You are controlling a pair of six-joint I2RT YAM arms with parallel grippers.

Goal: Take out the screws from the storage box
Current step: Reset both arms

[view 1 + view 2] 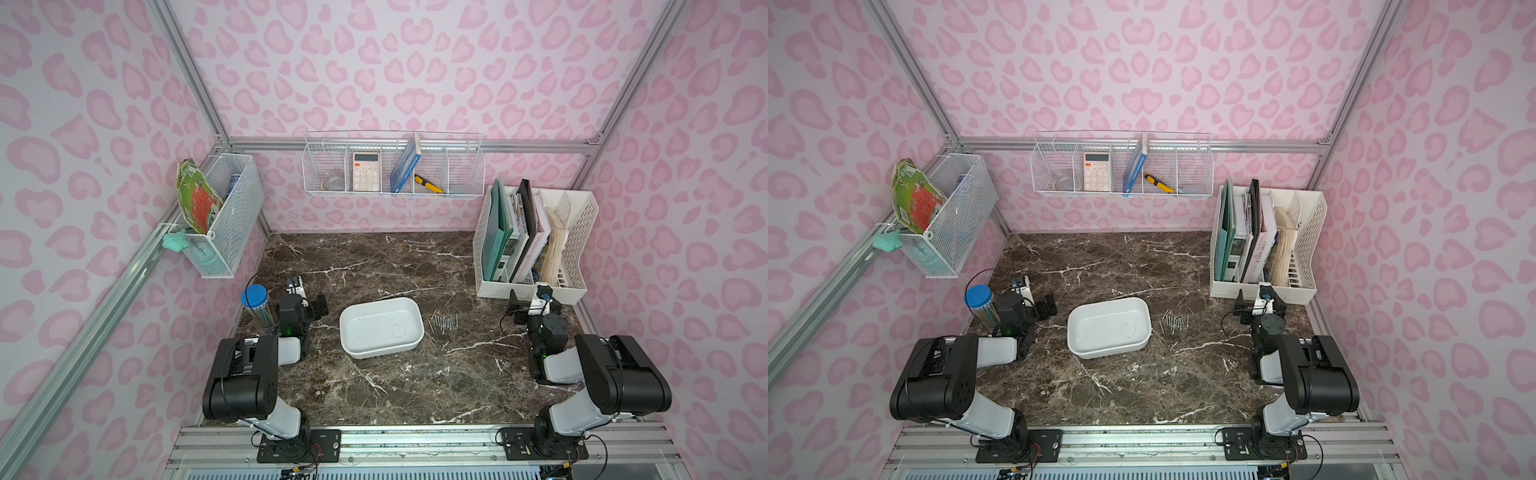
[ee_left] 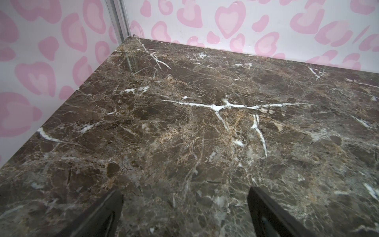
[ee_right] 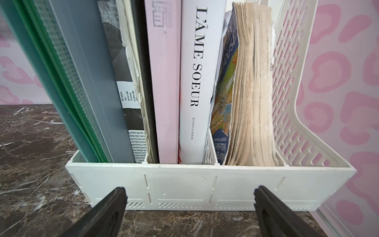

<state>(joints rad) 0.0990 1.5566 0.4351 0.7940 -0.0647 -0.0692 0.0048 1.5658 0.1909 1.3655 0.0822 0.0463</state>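
The screws (image 1: 444, 322) lie in a small loose row on the marble table (image 1: 374, 386), just beside the storage box (image 1: 374, 305) on its right-arm side. They are clear of its wall, and none is in its tub. In both top views the box floor shows only plain white plastic with a faint moulded ring, so the emptying looks finished.

What remains, as I judge it, is to check and hold off. The box's inner corners deserve a look for a thin screw lost against the white. Neither arm should sweep low past the box on its right-arm side, where a nudge would scatter the row.

The left gripper (image 2: 184, 190) hovers over bare marble on the far side of the box from the screws, jaws spread wide and holding nothing. The right gripper (image 3: 190, 189), beyond the screws from the box, is equally wide and empty, and faces the front wall of the file rack (image 3: 184, 178).

That rack holds green folders, upright books and a yellowed paperback. Behind the box, a wire basket (image 1: 465, 166) on the wall carries a calculator (image 1: 366, 171), a blue book (image 1: 405, 164) and a yellow knife (image 1: 428, 185). A mesh basket (image 1: 241, 199), off toward the left arm's side of the box, holds a green-and-orange packet (image 1: 195, 199).
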